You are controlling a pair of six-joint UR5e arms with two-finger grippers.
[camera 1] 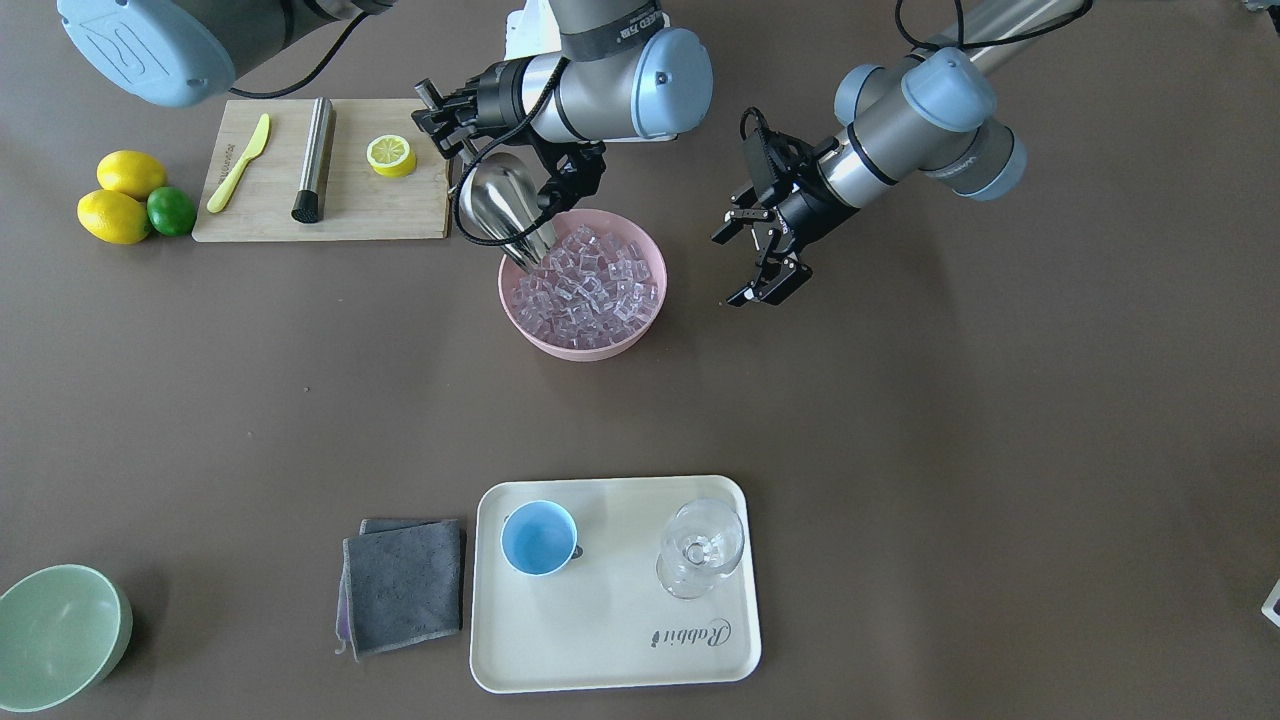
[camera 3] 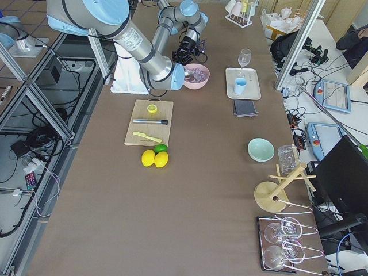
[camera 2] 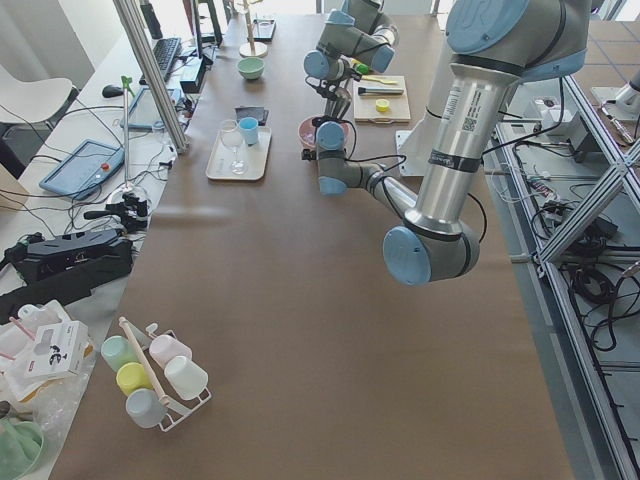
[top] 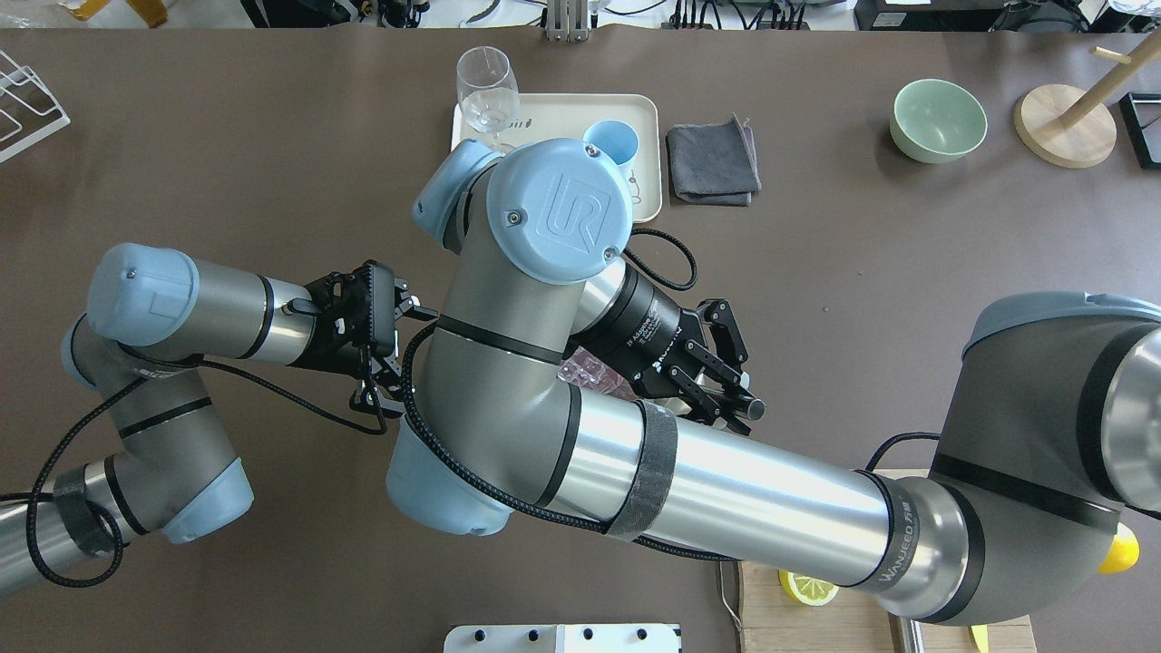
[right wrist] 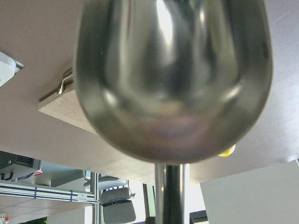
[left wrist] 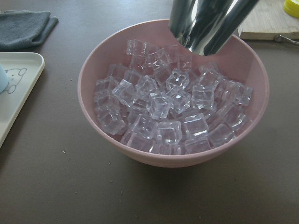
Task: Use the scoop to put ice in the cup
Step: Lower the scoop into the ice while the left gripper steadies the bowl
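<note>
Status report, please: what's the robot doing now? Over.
Right gripper shut on scoop, tip above ice in pink bowl. Left gripper open beside bowl. Cup empty on tray; nothing between it and bowl.

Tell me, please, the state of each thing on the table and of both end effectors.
ice, heaped in the pink bowl
pink bowl, upright, full
scoop, tilted, tip above the ice
right end effector, shut on the scoop
left end effector, open, empty
cup, upright on the tray, empty
glass, upright on the tray, empty
cloth, folded
green bowl, upright, empty
</note>
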